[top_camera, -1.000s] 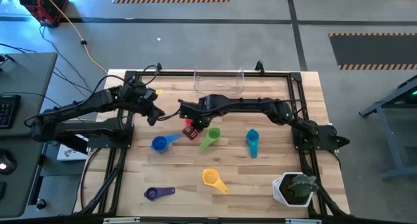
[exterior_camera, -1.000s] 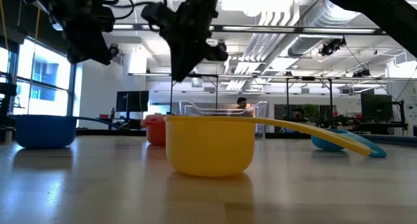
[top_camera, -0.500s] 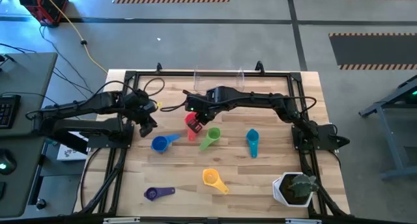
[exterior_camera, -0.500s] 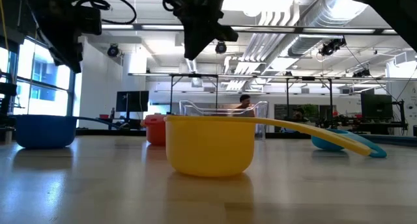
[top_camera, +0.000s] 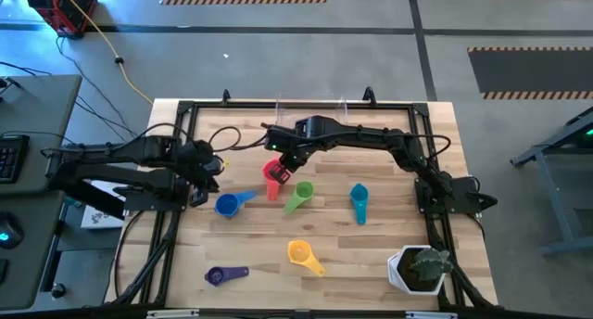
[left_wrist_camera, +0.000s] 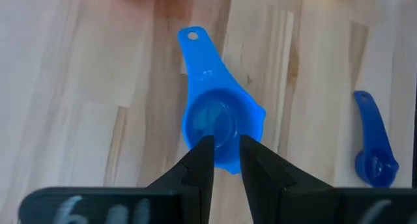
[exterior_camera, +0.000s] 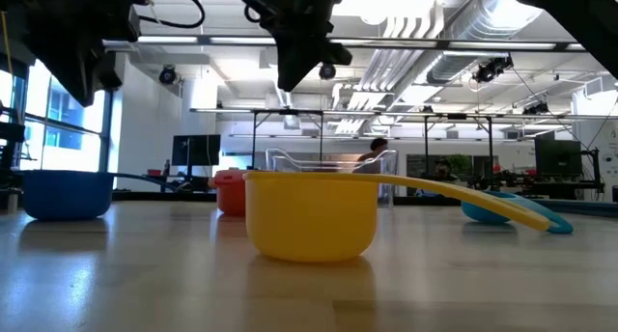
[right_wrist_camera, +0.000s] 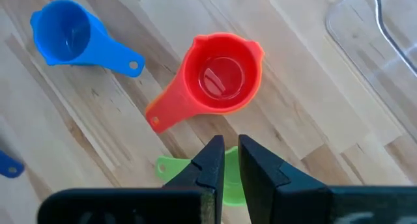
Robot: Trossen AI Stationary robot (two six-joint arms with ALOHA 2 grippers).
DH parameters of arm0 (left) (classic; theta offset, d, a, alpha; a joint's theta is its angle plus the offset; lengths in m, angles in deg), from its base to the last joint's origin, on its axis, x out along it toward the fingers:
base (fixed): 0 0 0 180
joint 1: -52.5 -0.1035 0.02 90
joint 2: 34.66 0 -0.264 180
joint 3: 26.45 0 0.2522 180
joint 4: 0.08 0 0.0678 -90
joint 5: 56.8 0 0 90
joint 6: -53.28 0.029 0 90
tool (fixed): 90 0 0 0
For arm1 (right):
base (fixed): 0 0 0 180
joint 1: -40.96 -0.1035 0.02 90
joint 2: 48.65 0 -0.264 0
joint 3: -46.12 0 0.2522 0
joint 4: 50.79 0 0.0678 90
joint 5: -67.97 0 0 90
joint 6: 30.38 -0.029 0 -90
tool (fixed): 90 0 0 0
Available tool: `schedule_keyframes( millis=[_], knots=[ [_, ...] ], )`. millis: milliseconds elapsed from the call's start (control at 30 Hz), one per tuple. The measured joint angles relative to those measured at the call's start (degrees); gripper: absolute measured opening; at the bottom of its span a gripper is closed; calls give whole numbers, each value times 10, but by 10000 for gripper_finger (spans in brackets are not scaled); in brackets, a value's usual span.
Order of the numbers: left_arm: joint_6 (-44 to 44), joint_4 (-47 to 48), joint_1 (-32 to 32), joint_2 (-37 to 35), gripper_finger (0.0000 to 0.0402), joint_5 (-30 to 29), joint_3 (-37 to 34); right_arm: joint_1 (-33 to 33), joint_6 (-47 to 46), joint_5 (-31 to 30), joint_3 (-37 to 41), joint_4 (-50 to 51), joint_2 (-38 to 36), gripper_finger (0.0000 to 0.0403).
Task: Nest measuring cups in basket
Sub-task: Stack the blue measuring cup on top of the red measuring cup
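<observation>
Measuring cups: six counted on the wooden table point(top_camera: 389, 236) from above, one each of red point(top_camera: 271, 172), blue point(top_camera: 226, 204), green point(top_camera: 300, 195), teal point(top_camera: 359, 197), yellow point(top_camera: 300, 253) and purple point(top_camera: 217, 276). All upright, well apart, outside the one clear basket point(top_camera: 315, 108) at the far edge. Handles: blue and purple toward the right arm's side; red and teal toward the near edge; green and yellow diagonal.

Left gripper point(left_wrist_camera: 226, 146): above blue, nearly pressed together, empty. Right gripper point(right_wrist_camera: 231, 146): above red, likewise.

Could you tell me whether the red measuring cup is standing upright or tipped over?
Upright: the red measuring cup shows its open mouth and bare bottom from above.
</observation>
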Motion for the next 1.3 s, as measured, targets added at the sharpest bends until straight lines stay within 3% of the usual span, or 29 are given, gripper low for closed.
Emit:
schedule_keyframes(
  millis=[367,800,1300],
  knots=[
    [-81,0,31,39,107,-42,0,13,79,27,0,19,0,37],
    [-112,-44,40,170,108,-53,0,36,155,26,0,51,0,37],
    [-116,-61,40,294,108,-67,0,41,179,26,0,54,0,37]
  ],
)
